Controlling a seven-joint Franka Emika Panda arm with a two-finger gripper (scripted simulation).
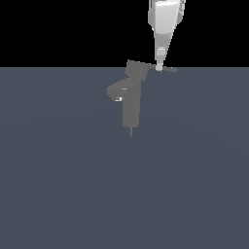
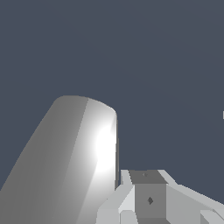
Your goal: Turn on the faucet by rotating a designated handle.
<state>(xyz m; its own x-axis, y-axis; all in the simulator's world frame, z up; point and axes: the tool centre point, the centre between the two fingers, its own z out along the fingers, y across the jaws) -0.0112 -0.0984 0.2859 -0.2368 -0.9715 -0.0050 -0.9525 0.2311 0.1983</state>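
In the exterior view the matte grey faucet [image 1: 130,108] stands upright on the floor. Its short spout stub [image 1: 116,90] angles toward the exterior view's left. The thin flat handle [image 1: 169,69] juts toward the exterior view's right from the blocky cap [image 1: 136,70]. My gripper [image 1: 159,67] comes straight down from above, and its narrow tip touches the handle about midway along the bar. The fingers look closed together and hold nothing. In the wrist view the gripper [image 2: 148,194] shows as a blocky grey piece. The faucet does not clearly show there.
A flat blue-grey floor [image 1: 58,185] surrounds the faucet. A large pale rounded shape [image 2: 65,166] fills much of the wrist view close to the camera; I cannot tell what it is. The white arm [image 1: 165,19] rises out of the exterior view's top.
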